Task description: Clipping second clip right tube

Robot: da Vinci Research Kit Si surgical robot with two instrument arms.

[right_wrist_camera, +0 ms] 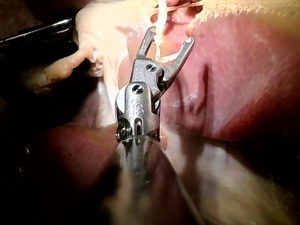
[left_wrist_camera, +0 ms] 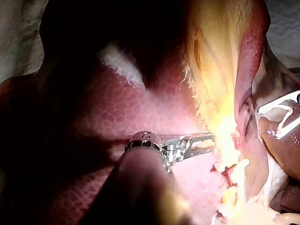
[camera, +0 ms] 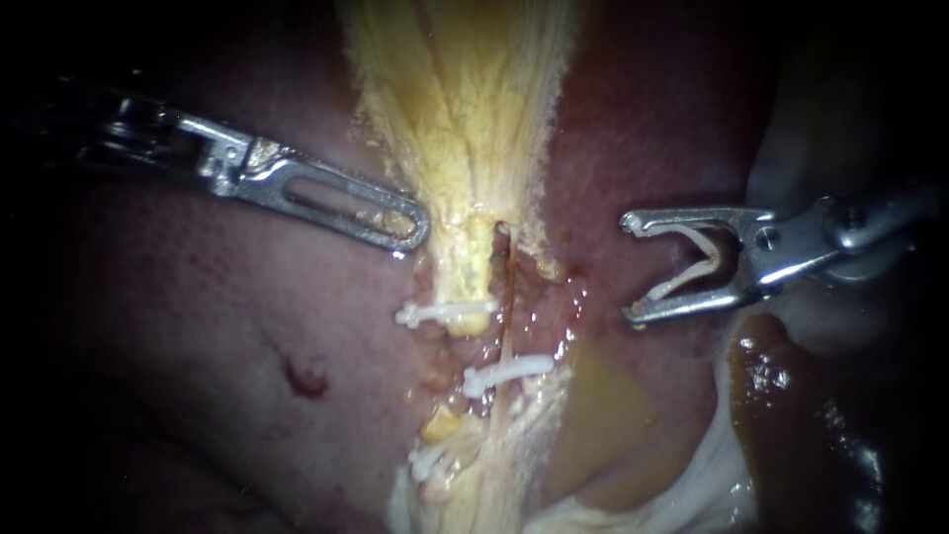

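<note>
The right instrument's (camera: 630,269) jaws stand wide apart at the right of the frame. They carry a loaded clip (camera: 710,263), a white V whose legs lie against both jaws. The left instrument's (camera: 407,229) jaws lie together as far as shows. Their slotted tip touches the edge of the yellow tissue (camera: 465,99) at centre, and no grip on it can be seen.

The right tube (camera: 505,341) is the thin pale strand running down the middle. It already wears one white clip (camera: 506,372) below centre. The thicker left tube (camera: 473,267) beside it has its own clip (camera: 445,314).

I judge this to be the approach, since the loaded jaws are well apart from the tube, over liver (camera: 633,138). The next move calls for carrying the clip leftward and setting one leg on each side of the strand, clear of the clip already there, before squeezing.

The right wrist view shows the jaws from behind, with the clip seated between them. Only the endoscope view shows the gap across to the tube. The left wrist view shows the left tip against the bright tissue.
</note>
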